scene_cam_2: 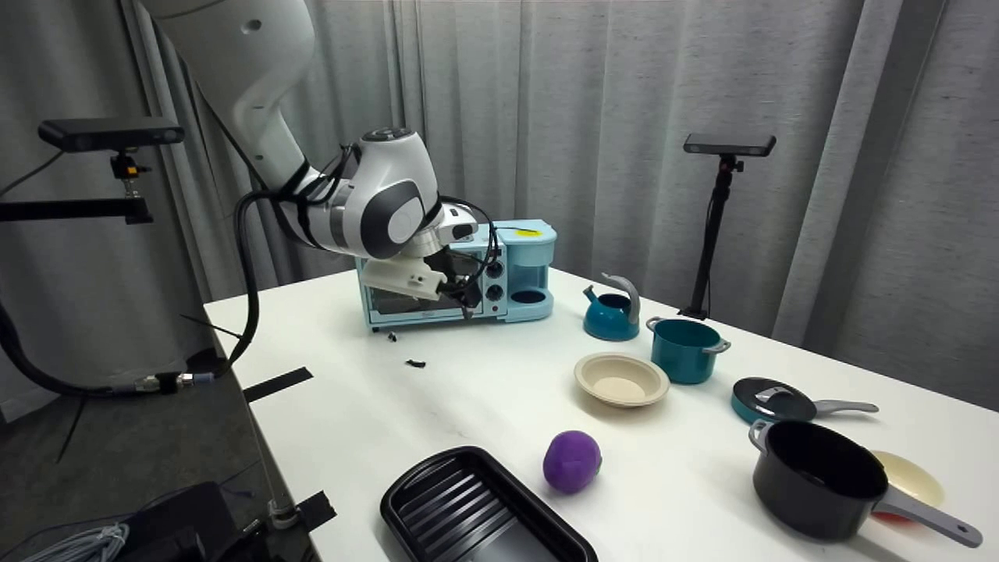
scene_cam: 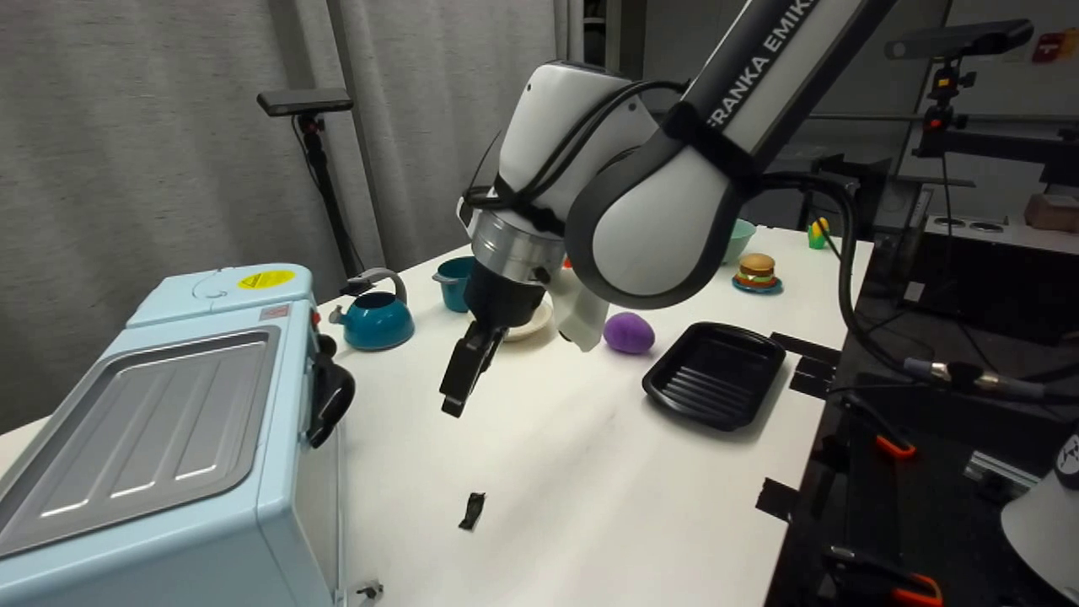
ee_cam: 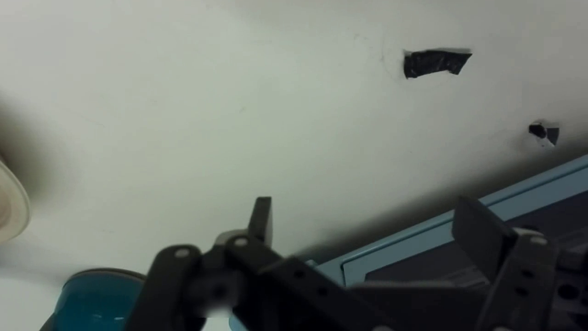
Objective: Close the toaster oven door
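Note:
The pale blue toaster oven (scene_cam: pixel 211 514) stands on the table; it also shows in an exterior view (scene_cam_2: pixel 531 254), partly behind my arm. Its door (scene_cam_2: pixel 425 316) stands upright in the oven's front and looks flush with it. In the wrist view, the door's pale frame and dark window (ee_cam: pixel 401 252) show at lower right. The black handle (scene_cam: pixel 330 400) sticks out near the door's top. My gripper (ee_cam: pixel 367 220) is open and empty, in the air before the oven's front; it shows in both exterior views (scene_cam: pixel 466 367) (scene_cam_2: pixel 466 297). One finger overlaps the door in the wrist view; contact cannot be told.
A teal kettle (scene_cam: pixel 378 320) stands beside the oven. A beige bowl (scene_cam_2: pixel 620 380), a teal pot (scene_cam_2: pixel 687 351), a purple eggplant (scene_cam_2: pixel 572 462) and a black ridged tray (scene_cam_2: pixel 476 507) lie farther off. A black tape piece (ee_cam: pixel 436 62) is on the table before the oven.

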You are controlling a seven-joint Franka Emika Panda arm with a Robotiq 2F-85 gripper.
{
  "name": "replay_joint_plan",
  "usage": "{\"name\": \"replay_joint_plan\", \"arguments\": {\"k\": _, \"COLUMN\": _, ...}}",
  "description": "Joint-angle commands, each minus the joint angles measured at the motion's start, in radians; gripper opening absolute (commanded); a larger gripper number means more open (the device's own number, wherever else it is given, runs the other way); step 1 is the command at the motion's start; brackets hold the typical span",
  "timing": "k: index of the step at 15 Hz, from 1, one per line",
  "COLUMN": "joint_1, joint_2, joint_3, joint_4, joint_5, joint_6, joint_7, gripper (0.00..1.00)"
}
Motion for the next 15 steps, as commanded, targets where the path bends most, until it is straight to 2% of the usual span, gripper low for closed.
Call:
{"name": "replay_joint_plan", "arguments": {"k": 1, "joint_1": -0.039, "joint_2": -0.031, "joint_3": 0.045, "joint_4": -0.014, "joint_5": 0.04, "joint_6": 0.022, "joint_7": -0.055, "gripper": 1.0}}
{"name": "replay_joint_plan", "arguments": {"k": 11, "joint_1": -0.111, "joint_2": -0.112, "joint_3": 0.102, "joint_4": -0.031, "joint_5": 0.115, "joint_6": -0.017, "joint_7": -0.197, "gripper": 1.0}}
{"name": "replay_joint_plan", "arguments": {"k": 15, "joint_1": -0.157, "joint_2": -0.139, "joint_3": 0.146, "joint_4": -0.029, "joint_5": 0.202, "joint_6": -0.036, "joint_7": -0.303, "gripper": 1.0}}
